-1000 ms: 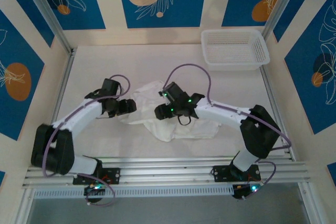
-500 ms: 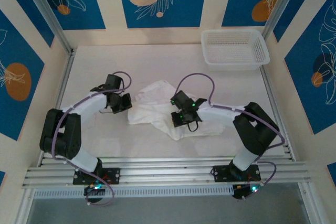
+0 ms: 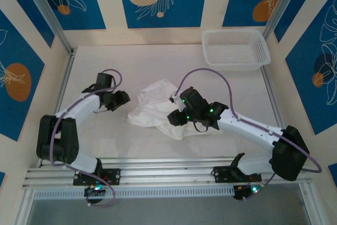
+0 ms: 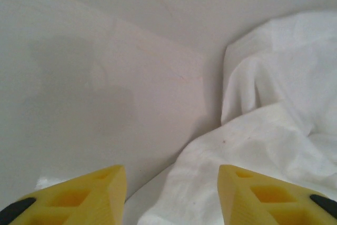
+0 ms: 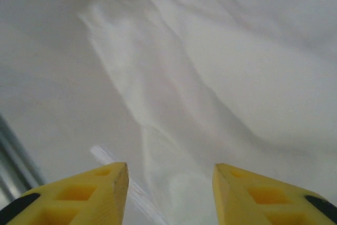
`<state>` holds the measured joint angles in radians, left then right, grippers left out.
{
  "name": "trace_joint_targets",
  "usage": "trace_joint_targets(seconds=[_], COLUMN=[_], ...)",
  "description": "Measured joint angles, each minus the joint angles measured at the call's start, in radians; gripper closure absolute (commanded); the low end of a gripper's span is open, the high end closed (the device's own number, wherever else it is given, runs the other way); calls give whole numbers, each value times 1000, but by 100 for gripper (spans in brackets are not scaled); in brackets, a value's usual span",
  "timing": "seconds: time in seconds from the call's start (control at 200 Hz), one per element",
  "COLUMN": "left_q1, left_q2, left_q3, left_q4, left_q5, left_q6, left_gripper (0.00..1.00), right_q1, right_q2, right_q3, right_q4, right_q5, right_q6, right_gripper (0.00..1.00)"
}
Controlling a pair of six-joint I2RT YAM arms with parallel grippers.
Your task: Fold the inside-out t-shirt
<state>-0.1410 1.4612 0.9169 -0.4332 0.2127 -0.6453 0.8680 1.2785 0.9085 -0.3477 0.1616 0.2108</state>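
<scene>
Your crumpled plain white cloth t-shirt (image 3: 156,103) lies bunched centrally on the white table (image 3: 158,61), left gripper (image 3: 123,99) spread just left of it, right gripper (image 3: 172,118) spread over its near edge.

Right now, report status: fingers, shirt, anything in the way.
Left fingers open, empty, beside shirt's left edge. Right fingers open, empty, over shirt. Shirt crumpled, not folded, mid-table. Basket in far right corner, apart from shirt.
</scene>
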Motion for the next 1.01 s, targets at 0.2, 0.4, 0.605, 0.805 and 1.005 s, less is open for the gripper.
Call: trace_joint_targets(seconds=[0.2, 0.4, 0.605, 0.805, 1.005], left_q1=[15, 16, 16, 16, 16], left_q2=[-319, -605, -681, -671, -665], left_q3=[30, 109, 113, 69, 68], left_q4=[-117, -243, -359, -402, -404], left_q5=[-82, -166, -177, -181, -181], left_q6=[21, 92, 140, 151, 151], left_gripper=[50, 50, 50, 50, 50], right_q1=[132, 139, 128, 122, 123], right_q2=[212, 583, 853, 967, 983], right_q3=[208, 469, 663, 786, 793], right_q4=[134, 160, 70, 3, -25], right_q5=[-35, -120, -183, -203, -204], right_q6=[-48, -37, -32, 2, 17], right_gripper=[64, 77, 77, 74, 72])
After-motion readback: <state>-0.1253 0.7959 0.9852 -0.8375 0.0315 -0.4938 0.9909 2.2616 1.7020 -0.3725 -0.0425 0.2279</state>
